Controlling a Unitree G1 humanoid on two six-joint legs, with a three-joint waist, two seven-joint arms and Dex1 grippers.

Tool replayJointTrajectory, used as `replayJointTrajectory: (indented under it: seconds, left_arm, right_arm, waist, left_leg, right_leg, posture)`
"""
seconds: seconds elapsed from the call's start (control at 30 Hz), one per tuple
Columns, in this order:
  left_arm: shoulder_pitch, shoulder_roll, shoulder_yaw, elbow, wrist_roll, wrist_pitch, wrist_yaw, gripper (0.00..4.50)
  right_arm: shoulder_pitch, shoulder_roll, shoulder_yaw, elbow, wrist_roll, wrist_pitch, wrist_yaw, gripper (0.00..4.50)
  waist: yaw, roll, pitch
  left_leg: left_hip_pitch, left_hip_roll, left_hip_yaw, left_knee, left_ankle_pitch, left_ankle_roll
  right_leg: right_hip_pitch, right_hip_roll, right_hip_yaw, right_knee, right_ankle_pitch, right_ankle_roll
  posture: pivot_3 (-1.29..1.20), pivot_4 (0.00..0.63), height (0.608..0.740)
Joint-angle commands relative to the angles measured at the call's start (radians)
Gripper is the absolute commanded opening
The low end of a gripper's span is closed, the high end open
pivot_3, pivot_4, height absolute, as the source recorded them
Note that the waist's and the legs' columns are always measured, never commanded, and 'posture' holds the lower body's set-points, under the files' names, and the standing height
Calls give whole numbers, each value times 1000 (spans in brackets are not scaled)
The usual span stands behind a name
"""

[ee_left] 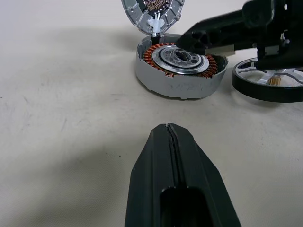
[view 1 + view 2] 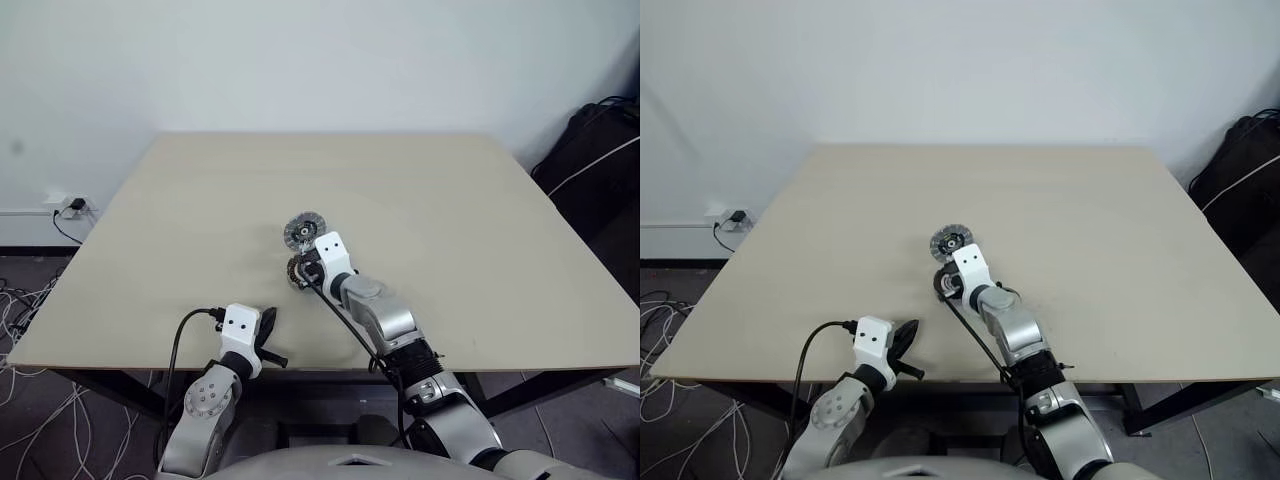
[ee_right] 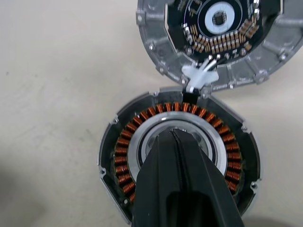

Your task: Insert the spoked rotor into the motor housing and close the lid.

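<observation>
The motor housing (image 3: 124, 156), a grey shell with a copper-brown ring of windings round a silver centre, lies near the middle of the table (image 2: 450, 220). Its lid (image 3: 156, 52) lies open just behind it, ribbed inner face and circuit board up, joined by white wires. My right gripper (image 3: 174, 135) is shut, its tips right over the housing's silver centre. The spoked rotor (image 1: 265, 92), dark-rimmed with silver spokes, lies on the table beside the housing, under my right wrist. Nearer the table's front edge, my left gripper (image 1: 168, 130) is shut on nothing and points at the housing (image 1: 180, 66).
A black bag (image 2: 600, 150) leans by the wall past the table's right edge. Cables lie on the floor at the left. Bare tabletop surrounds the parts on all sides.
</observation>
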State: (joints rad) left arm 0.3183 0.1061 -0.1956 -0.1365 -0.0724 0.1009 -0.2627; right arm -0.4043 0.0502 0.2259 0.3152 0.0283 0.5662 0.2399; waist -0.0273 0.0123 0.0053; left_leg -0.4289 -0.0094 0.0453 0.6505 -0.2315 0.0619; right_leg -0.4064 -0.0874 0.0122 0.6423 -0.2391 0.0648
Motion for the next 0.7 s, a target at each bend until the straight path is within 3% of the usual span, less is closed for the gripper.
replayJointTrajectory:
  seconds: [0.03,0.7]
  left_arm:
    - [-10,-3,-2,-49,-6,-6,-3,28]
    - [-1,-6,-7,-56,-5,-8,-1,28]
  right_arm:
    - [-16,18,-7,-22,2,-31,-5,0]
    - [-93,44,-36,201,-21,-149,-46,0]
  waist:
    - [0,0,0]
    - [-6,0,0]
  left_leg:
    - [0,0,0,0,0,0]
    - [0,0,0,0,0,0]
  right_leg:
    - [0,0,0,0,0,0]
    - [0,-1,1,1,0,0]
  posture:
    - [0,0,740]
    - [0,0,740]
